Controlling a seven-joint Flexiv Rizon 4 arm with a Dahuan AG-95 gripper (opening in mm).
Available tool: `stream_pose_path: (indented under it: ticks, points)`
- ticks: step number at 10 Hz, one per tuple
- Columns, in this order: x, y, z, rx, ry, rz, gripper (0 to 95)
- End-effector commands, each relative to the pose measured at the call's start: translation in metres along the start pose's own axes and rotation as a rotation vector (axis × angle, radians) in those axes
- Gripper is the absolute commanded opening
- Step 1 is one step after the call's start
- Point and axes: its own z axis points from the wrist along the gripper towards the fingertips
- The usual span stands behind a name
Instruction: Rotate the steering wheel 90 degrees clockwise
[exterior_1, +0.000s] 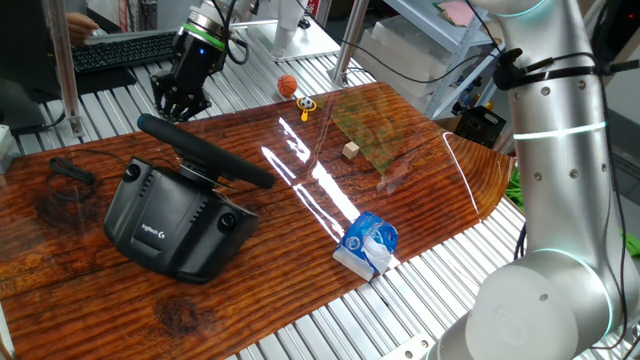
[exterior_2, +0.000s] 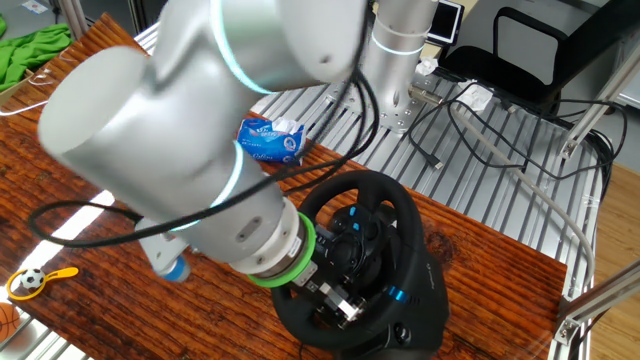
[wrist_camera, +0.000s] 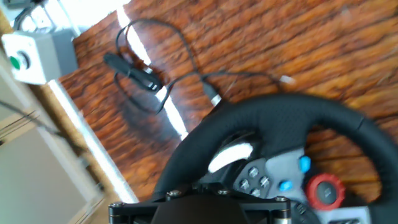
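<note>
steering wheel (exterior_1: 205, 152) sits on the wooden table (exterior_1: 420, 190) toward its left end in one fixed view, its dark rim seen nearly edge-on above a bulky black base (exterior_1: 175, 222) with a white logo. gripper (exterior_1: 178, 104) hangs just beyond the far end of the rim, close to it; whether the fingers are spread or closed cannot be told from here. farther right on the table lie a blue-and-white packet (exterior_1: 368, 243), a small wooden block (exterior_1: 350, 150), a yellow toy (exterior_1: 305, 105) and an orange ball (exterior_1: 287, 86). a black keyboard (exterior_1: 125, 50) lies behind the gripper.

the other fixed view is largely filled by the silver arm (exterior_2: 170, 140). below its green-ringed wrist the steering wheel (exterior_2: 400, 215) faces the camera with small blue lights on its hub. the gripper itself is partly visible here.

hand view looks down on the upper arc of the steering wheel (wrist_camera: 280, 115), with blue buttons and a red knob (wrist_camera: 323, 188) on the hub. a black cable (wrist_camera: 146, 78) lies coiled on the table beyond. fingertips are not visible.
</note>
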Motion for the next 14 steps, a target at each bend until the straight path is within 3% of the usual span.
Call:
stream_pose_path:
  ticks: [1,6,7,9,10,13,14]
  points:
    - [-0.004,-0.010,0.001,0.026,-0.040,-0.017,0.0]
    - [-0.008,-0.023,0.005,0.058,-0.089,-0.041,0.0]
    - [-0.008,-0.025,0.004,0.095,-0.109,-0.057,0.0]
    - [-0.009,-0.026,0.001,0.114,-0.118,-0.064,0.0]
    - [-0.009,-0.026,0.001,0.111,-0.115,-0.062,0.0]
    - [-0.009,-0.025,0.001,0.040,-0.067,-0.020,0.0]
    - [-0.008,-0.025,0.001,0.033,-0.050,-0.017,0.0]
